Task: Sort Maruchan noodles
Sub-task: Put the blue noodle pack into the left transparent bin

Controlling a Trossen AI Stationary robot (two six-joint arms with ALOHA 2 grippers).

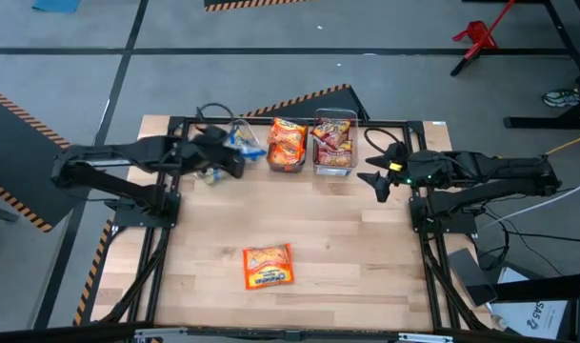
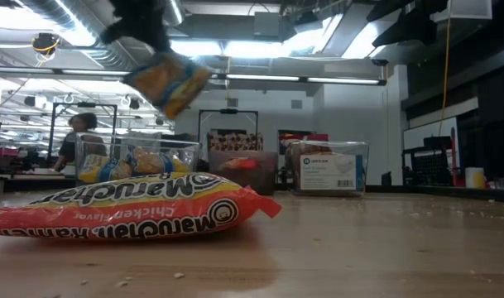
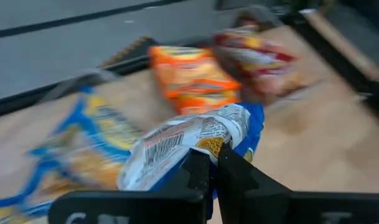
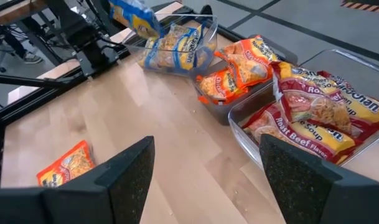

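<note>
Overhead, left gripper [image 1: 234, 162] clamps a blue-and-yellow crinkly noodle packet [image 1: 249, 145] beside the clear plastic bins [image 1: 288, 164]; an orange flat packet [image 1: 268, 266] lies mid-table. Right wrist view: right gripper [image 4: 203, 168] gapes wide, empty, near dark-red-and-yellow packets [image 4: 313, 109].

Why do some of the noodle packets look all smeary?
In the left wrist view the bins behind are streaked with motion blur, while the blue-and-yellow packet pinched in the left gripper stays sharper; in the low view that packet blurs under bright ceiling lights, but the orange packet lying close is crisp.
</note>
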